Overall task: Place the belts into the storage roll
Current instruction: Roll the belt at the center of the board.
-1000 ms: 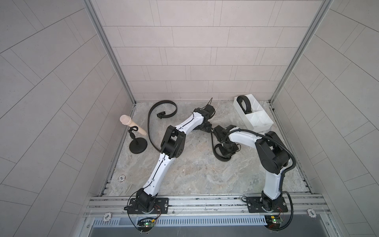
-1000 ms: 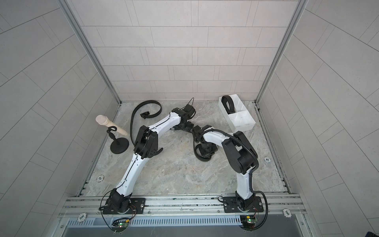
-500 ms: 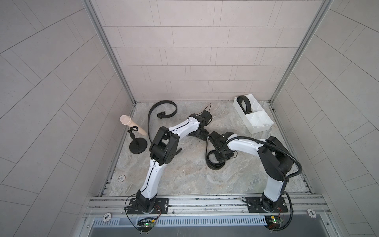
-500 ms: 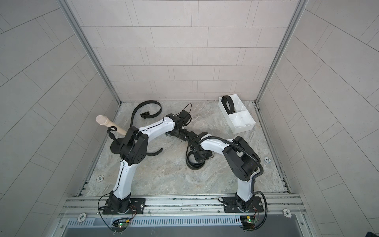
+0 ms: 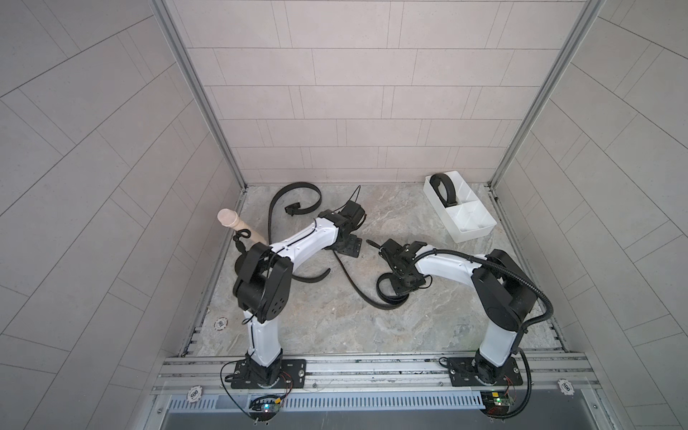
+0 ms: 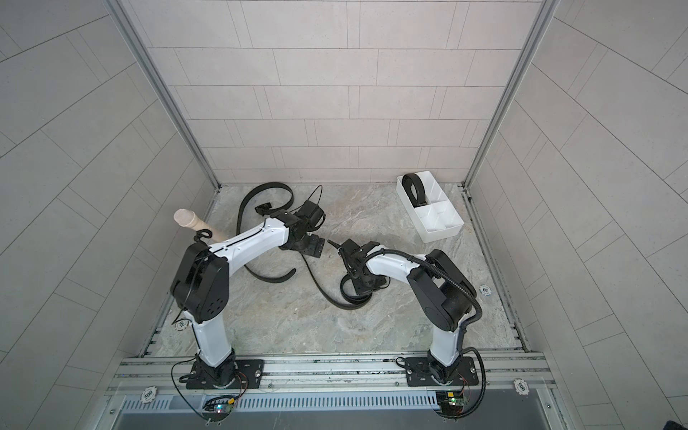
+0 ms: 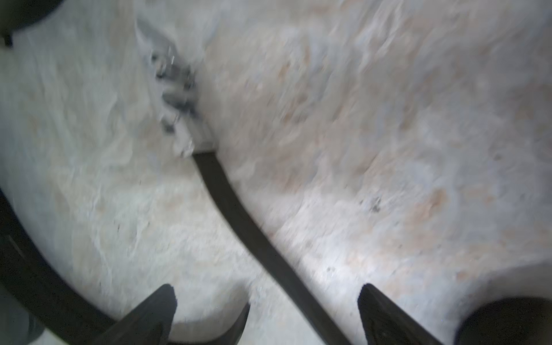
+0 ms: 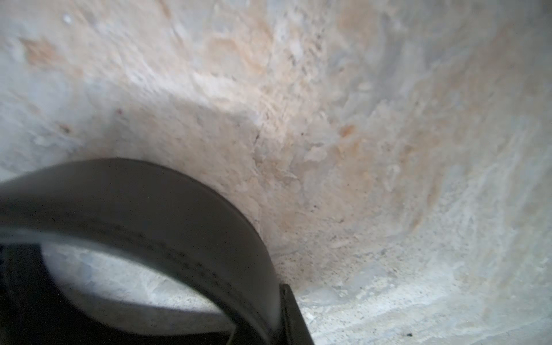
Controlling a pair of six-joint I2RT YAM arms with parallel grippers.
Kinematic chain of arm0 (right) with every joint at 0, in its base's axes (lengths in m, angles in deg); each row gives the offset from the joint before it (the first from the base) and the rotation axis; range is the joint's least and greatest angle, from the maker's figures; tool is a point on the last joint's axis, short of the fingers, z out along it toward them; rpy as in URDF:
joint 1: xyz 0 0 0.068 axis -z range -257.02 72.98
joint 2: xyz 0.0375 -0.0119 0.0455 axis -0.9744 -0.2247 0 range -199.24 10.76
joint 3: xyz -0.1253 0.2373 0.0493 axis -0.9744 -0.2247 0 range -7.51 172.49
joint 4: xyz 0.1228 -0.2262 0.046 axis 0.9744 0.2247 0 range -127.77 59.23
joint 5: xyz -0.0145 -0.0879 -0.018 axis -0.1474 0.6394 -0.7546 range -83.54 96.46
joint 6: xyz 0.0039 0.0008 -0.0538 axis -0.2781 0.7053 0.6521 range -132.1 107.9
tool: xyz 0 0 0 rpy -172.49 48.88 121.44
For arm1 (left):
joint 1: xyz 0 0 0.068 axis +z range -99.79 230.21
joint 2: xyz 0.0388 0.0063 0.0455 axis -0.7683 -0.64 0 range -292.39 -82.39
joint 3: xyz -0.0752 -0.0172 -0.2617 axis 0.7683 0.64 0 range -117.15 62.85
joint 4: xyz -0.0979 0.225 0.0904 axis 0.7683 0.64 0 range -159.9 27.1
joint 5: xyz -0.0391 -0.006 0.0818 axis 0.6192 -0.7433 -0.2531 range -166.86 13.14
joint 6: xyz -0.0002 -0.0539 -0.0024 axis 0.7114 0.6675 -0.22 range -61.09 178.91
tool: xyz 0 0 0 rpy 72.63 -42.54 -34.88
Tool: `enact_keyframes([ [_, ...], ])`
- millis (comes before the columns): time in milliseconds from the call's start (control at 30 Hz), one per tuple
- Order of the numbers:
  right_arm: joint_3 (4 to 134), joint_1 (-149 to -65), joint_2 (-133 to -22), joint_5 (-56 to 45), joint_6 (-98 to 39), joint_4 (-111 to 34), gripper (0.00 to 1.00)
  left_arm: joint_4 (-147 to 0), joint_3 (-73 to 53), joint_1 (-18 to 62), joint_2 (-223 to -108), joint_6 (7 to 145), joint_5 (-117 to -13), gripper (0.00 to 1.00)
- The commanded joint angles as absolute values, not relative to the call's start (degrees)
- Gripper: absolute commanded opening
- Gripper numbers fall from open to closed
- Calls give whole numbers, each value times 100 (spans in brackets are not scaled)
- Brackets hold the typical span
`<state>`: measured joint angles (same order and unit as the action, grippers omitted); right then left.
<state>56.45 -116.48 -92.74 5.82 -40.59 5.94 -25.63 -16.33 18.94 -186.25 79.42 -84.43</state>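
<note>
Strap of the belt [image 7: 234, 215] is running lengthwise between the spread jaws of the left gripper [image 7: 265, 286] while the right gripper [image 5: 397, 287] is clamping its loop.

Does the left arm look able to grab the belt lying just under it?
Probably yes. The left hand is open right above the belt, whose strap runs between its fingers, and nothing covers it there.

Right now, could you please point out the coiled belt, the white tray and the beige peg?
coiled belt [image 5: 449, 190]: in a top view, outer band.
white tray [image 5: 474, 235]: in a top view, near wall.
beige peg [image 5: 240, 224]: in a top view, shaft.
</note>
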Motion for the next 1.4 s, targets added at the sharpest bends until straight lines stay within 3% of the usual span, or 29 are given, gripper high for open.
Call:
enact_keyframes([
  [0, 5401, -11775, -9672, 234, -4050, 675, 0, -2934, -870, 2190, -17981, 8963, -8254, 100],
  [233, 5503, -11805, -9771, 200, -4005, 609, 0, -4040, -582, 2349, -18388, 9270, -7277, 97],
  [400, 5569, -11875, -9757, 239, -4032, 670, 0, -4155, -1506, 2325, -19444, 9308, -6884, 83],
  [567, 5542, -12002, -9723, 175, -4116, 591, 0, -4420, -2438, 2191, -20381, 9597, -6449, 78],
  [733, 5655, -12250, -9835, 86, -4168, 489, 0, -4416, -3946, 1662, -21204, 9789, -6131, 79],
  [900, 5861, -12428, -9981, 83, -4213, 499, 0, -3450, -5658, 1304, -22155, 9524, -5809, 84],
  [1133, 5858, -12448, -9955, 109, -4286, 451, 0, -3507, -4390, 1733, -21205, 9254, -6269, 99],
  [1367, 5827, -12459, -9941, 95, -4277, 430, 0, -3445, -2976, 2714, -19859, 9226, -7051, 100],
])
